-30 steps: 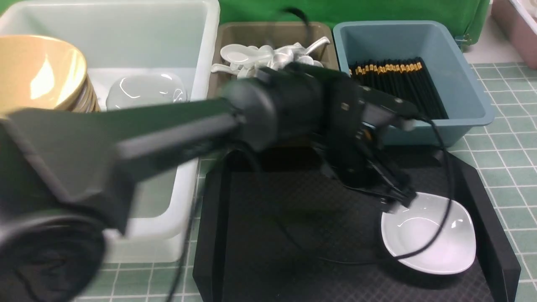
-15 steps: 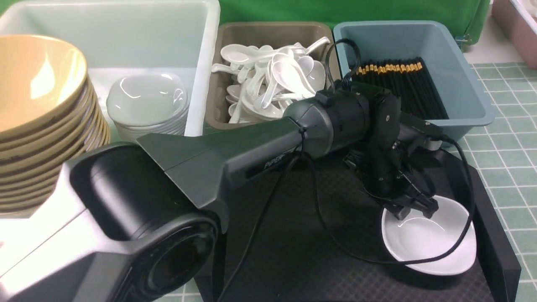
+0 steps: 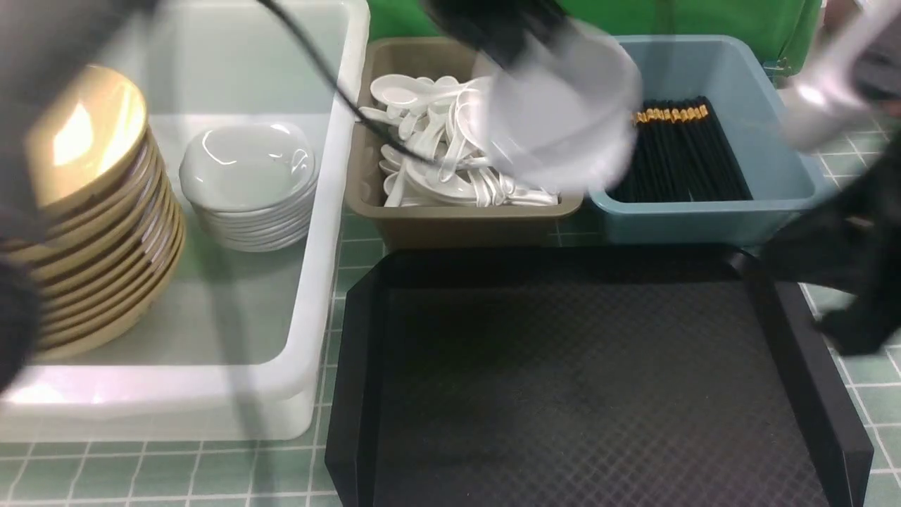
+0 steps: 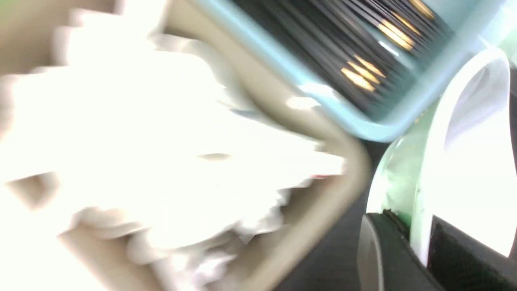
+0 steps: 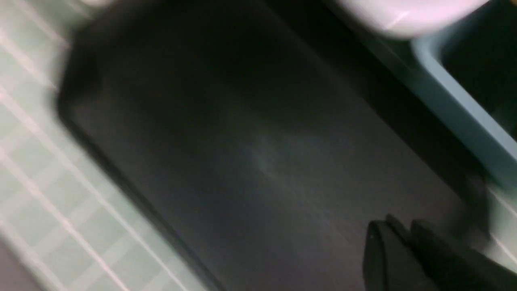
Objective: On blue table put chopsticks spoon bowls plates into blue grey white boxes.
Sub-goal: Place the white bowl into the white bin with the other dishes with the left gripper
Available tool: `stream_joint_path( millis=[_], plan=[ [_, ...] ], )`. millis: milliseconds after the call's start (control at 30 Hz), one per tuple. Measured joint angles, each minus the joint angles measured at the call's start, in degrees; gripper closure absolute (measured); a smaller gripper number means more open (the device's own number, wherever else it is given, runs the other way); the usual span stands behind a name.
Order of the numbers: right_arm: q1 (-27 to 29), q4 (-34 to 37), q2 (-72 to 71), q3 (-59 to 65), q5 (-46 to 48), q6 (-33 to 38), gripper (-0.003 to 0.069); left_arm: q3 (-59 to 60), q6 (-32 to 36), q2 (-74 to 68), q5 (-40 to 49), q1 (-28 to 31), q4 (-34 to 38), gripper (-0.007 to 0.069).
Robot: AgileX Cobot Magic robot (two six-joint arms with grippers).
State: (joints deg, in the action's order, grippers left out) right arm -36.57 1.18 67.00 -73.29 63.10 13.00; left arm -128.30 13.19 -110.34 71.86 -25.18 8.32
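As the left arm (image 3: 493, 28) was held high over the grey box (image 3: 457, 229), a plate (image 3: 563, 120) was clamped by the left gripper (image 4: 418, 234). The right gripper (image 5: 398, 232) was seen high over the tray (image 3: 563, 387); its state could not be told.

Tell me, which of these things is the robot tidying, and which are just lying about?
Job: plate in mid-air, stacked plates, bowls, spoons, chopsticks, white box, grey box, blue box, tiled table, black tray.
Lying about: green backdrop.
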Motion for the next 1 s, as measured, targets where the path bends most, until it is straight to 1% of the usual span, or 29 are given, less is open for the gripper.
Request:
stream_joint_path(
  millis=[33,67,100,133,167,233,333,433,500,600,767,1000],
  plan=[
    [-0.6,1.5,2.2,-1.7,-0.2,1.3,0.0552,0.0,-0.5,1.5,0.1,2.8,0.0,0.0618],
    [-0.7,1.5,2.6,-2.0,-0.2,1.3,0.0552,0.0,-0.6,2.1,0.1,3.4,0.0,0.0618],
    [-2.2,2.6,5.4,-4.2,-0.5,2.6,0.0552,0.0,-1.2,3.8,0.3,7.3,0.0,0.0618],
    [-3.3,3.0,7.3,-5.9,-0.6,3.2,0.0552,0.1,-1.6,4.8,0.4,10.2,-0.1,0.0618],
    [-3.6,3.2,8.0,-6.1,-0.6,3.5,0.0551,0.1,-1.8,5.1,0.4,11.3,-0.1,0.0618],
    [-6.5,3.7,11.9,-8.9,-0.9,4.9,0.055,1.3,-3.2,6.4,0.4,17.7,-0.7,0.0618],
    [-9.2,3.9,15.6,-10.8,-2.4,5.4,0.0549,5.0,-4.7,6.7,0.4,22.4,-1.1,0.0618],
    [-10.2,4.0,17.4,-11.1,-3.1,5.4,0.0548,8.7,-5.0,6.0,0.2,23.8,-1.1,0.0618],
    [-10.7,4.0,19.2,-11.1,-3.2,5.4,0.0546,12.7,-5.0,4.5,-1.9,24.1,-1.1,0.0618],
    [-10.9,3.8,20.0,-11.1,-3.3,5.4,0.0544,14.8,-5.0,2.2,-5.5,24.2,-1.0,0.0618],
    [-10.9,3.7,20.2,-11.1,-3.3,5.5,0.0543,15.0,-5.0,-0.8,-8.2,24.2,-1.7,0.0618],
    [-10.9,3.6,20.2,-11.1,-3.3,5.5,0.0539,15.1,-5.0,-3.9,-8.3,24.2,-5.0,0.0618]
  ],
)
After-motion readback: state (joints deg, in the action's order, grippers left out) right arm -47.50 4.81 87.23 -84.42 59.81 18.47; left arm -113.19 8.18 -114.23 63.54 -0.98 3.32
